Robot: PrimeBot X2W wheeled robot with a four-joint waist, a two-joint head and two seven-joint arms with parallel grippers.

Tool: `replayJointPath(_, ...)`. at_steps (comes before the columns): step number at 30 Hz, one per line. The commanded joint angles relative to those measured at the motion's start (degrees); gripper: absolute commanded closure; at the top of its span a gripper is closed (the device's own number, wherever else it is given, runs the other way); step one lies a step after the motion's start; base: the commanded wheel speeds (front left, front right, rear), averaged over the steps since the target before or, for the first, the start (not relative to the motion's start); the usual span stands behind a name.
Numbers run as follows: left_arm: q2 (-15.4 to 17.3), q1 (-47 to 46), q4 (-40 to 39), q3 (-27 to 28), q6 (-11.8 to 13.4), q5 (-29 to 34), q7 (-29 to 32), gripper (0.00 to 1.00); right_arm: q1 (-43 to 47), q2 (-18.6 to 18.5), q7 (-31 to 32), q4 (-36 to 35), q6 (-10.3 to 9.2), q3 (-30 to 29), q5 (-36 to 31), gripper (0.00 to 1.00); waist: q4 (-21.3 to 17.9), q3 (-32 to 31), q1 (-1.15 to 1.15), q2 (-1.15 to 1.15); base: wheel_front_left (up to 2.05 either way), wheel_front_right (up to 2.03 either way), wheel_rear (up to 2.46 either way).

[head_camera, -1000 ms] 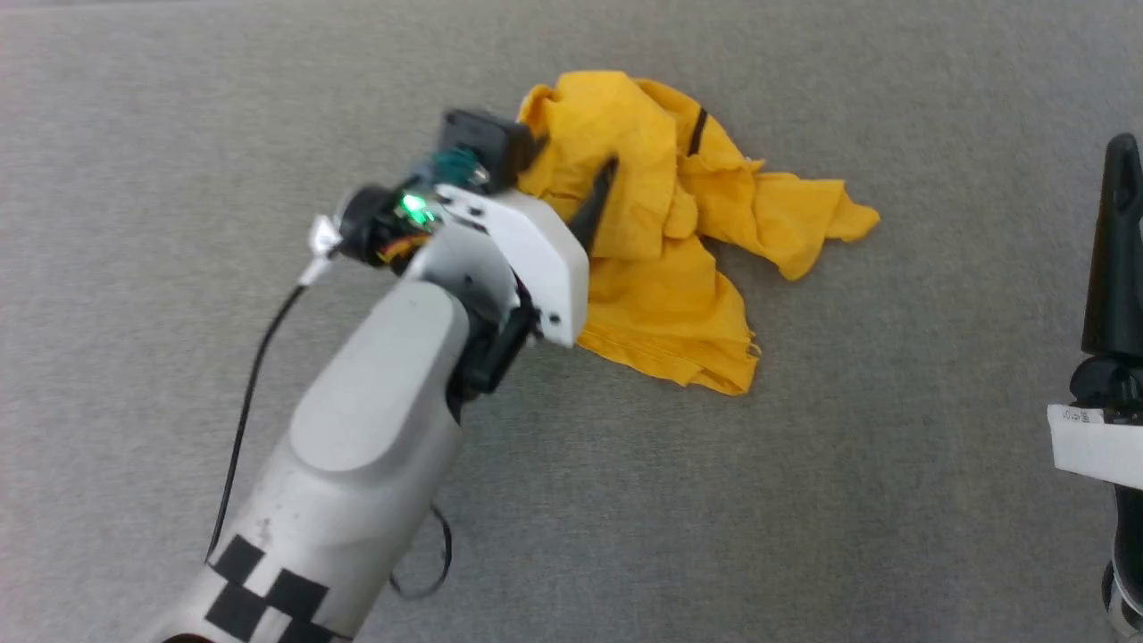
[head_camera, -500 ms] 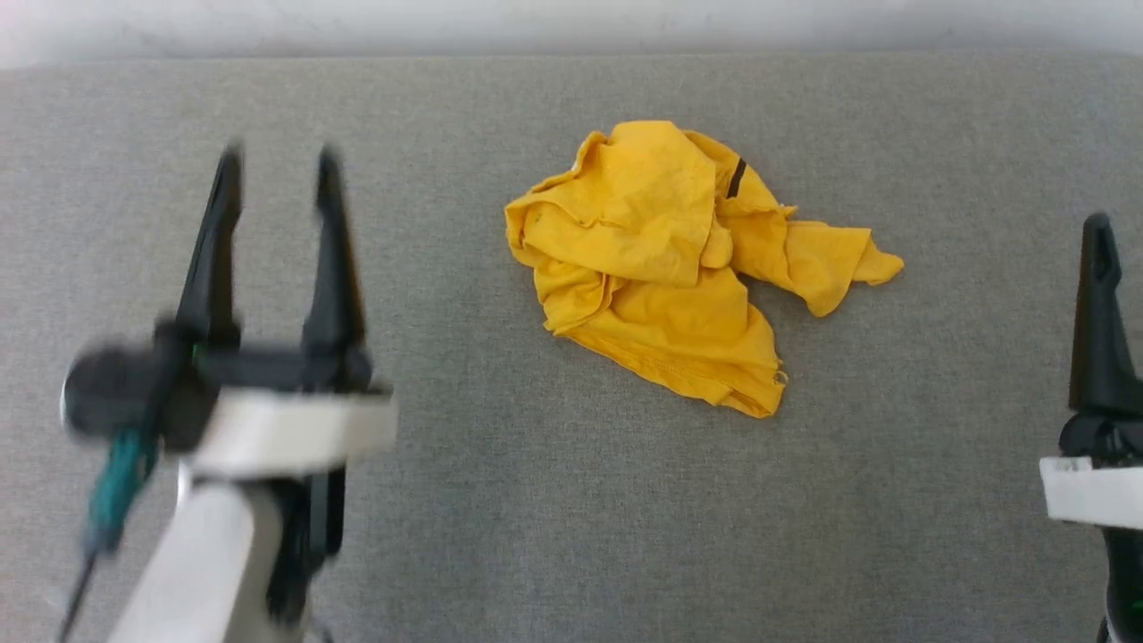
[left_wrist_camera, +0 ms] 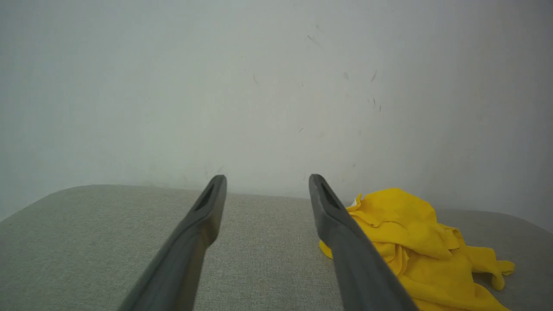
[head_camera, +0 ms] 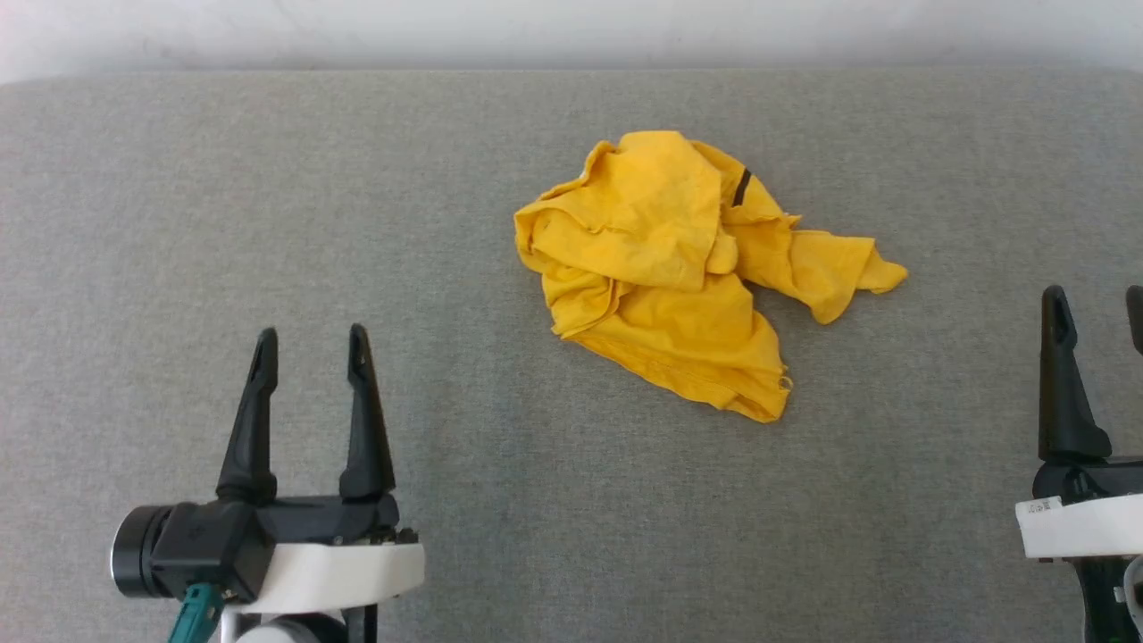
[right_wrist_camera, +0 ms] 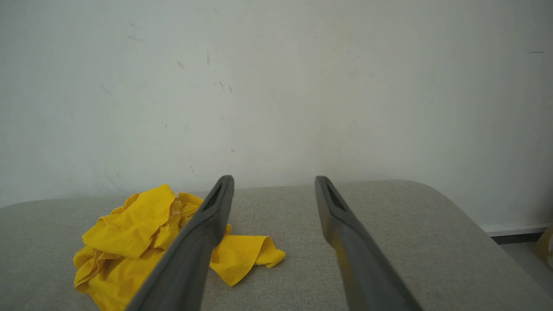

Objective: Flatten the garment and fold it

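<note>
The garment (head_camera: 679,268) is a bright yellow shirt lying crumpled in a heap on the grey padded surface (head_camera: 536,518), with one short black stripe showing near its top. My left gripper (head_camera: 310,344) rests at the lower left, open and holding nothing, well apart from the heap. At the right edge my right gripper (head_camera: 1097,305) also stands open and holds nothing. The garment (left_wrist_camera: 414,246) lies to the right of the left fingers in the left wrist view. In the right wrist view the garment (right_wrist_camera: 134,237) sits left of the fingers.
A pale wall (head_camera: 571,31) runs along the far edge of the grey surface. The surface's right end (right_wrist_camera: 475,224) rounds off, with floor and a skirting beyond it.
My left arm has pulled back from the garment to the lower left. The head camera has tilted, so the far wall now shows. The garment stays crumpled.
</note>
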Motion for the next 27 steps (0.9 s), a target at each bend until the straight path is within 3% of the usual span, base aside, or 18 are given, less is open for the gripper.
replayJointPath(1, -0.5, -1.2, 0.0, 0.2, -1.0, 1.2, -0.3, 0.00, -0.3, 0.2, 0.3, 0.0, -0.10, -0.3, -1.1, 0.00, 0.7, 0.6, 0.01, 0.00, 0.00, 0.00, 0.00)
replayJointPath(6, -2.5, -3.6, 0.2, 0.0, -3.0, 3.7, -0.3, 0.00, -4.1, -1.6, 3.2, -0.6, -0.10, -1.6, -2.5, 0.00, 2.2, 3.4, 0.01, 0.00, 0.00, 0.00, 0.00)
replayJointPath(12, -4.5, -5.2, 0.4, 0.1, -4.2, 5.7, -0.3, 0.00, -12.0, -9.1, 10.0, 4.0, -0.10, -0.5, 0.2, 0.00, 4.1, 6.8, 0.01, 0.00, 0.00, 0.00, 0.00)
replayJointPath(20, -6.4, -6.3, 1.5, 0.2, -5.9, 6.8, -0.3, 0.00, -19.9, -19.9, 19.0, 17.3, -0.10, 8.7, 6.9, 0.00, 7.1, 9.6, 0.01, 0.00, 0.00, 0.00, 0.00)
replayJointPath(27, -7.6, -6.9, 2.7, -0.4, -7.1, 7.0, -0.3, 0.00, -23.9, -24.0, 21.1, 26.5, -0.10, 15.5, 10.6, 0.00, 9.0, 10.2, 0.01, 0.00, 0.00, 0.00, 0.00)
